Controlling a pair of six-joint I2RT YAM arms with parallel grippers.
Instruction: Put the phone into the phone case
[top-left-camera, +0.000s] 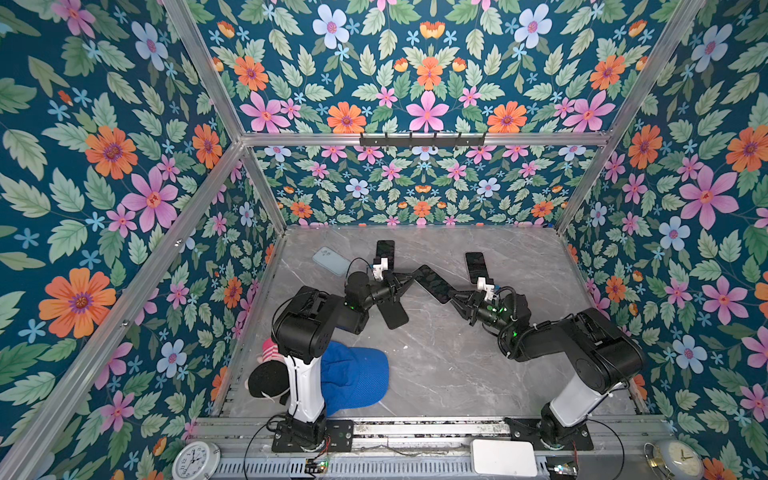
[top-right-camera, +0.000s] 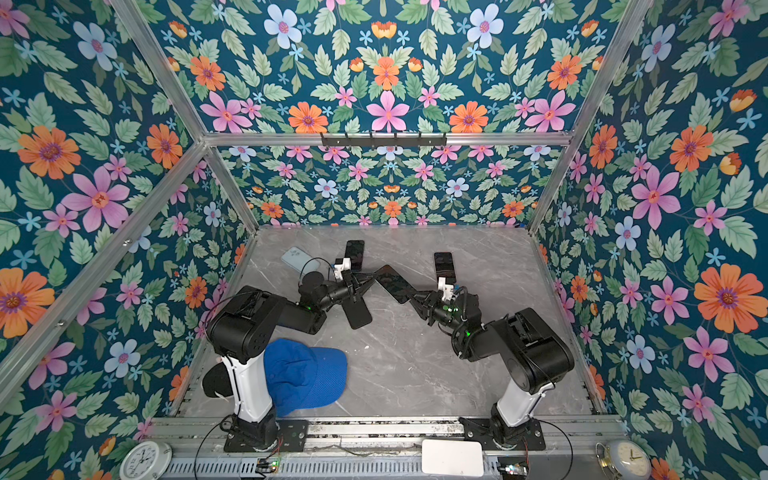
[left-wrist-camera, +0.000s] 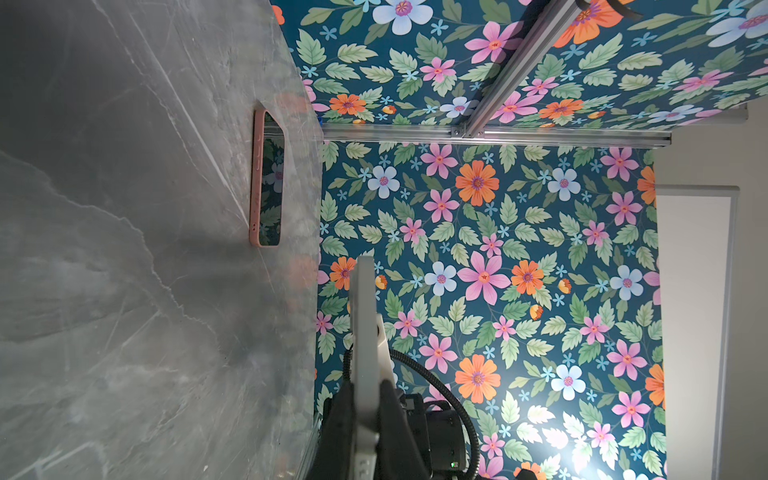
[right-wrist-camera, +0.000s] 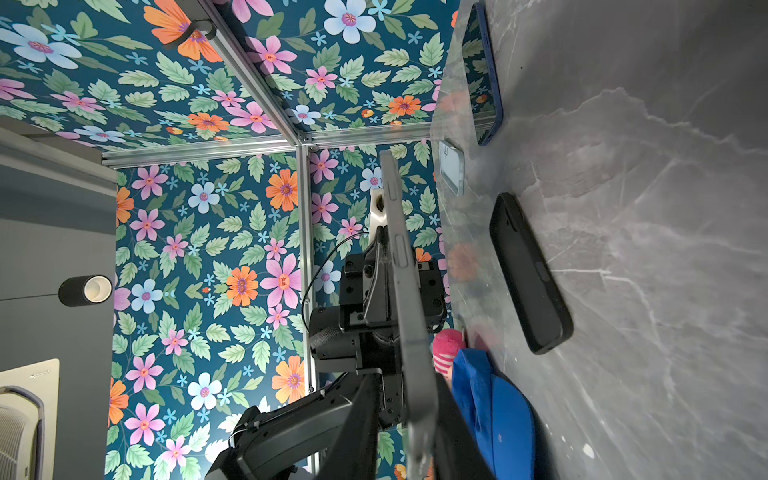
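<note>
The phone (top-left-camera: 434, 284) hangs clear of the grey marbled bench (top-left-camera: 436, 365), spanning the gap between the two arms with its dark face turned up in both top views. The left hand (top-left-camera: 409, 279) is clamped narrow on one end of it. The right hand (top-left-camera: 457, 297) is drawn in narrow on the other end, and in the right wrist view its fingers (right-wrist-camera: 453, 424) lie against both faces of the phone, which shows there edge-on. The black phone case (top-left-camera: 395, 313) lies flat on the bench just beside the left hand, on the side nearer the arm bases, apart from the phone and with nothing in it. Toward the back wall rest a blue-cased phone (top-left-camera: 385, 250), a pink-cased phone (top-left-camera: 475, 266) and a pale blue case or phone (top-left-camera: 330, 261); which of the two it is I cannot tell. A blue cap (top-left-camera: 357, 378) sits by the left arm's base.
</note>
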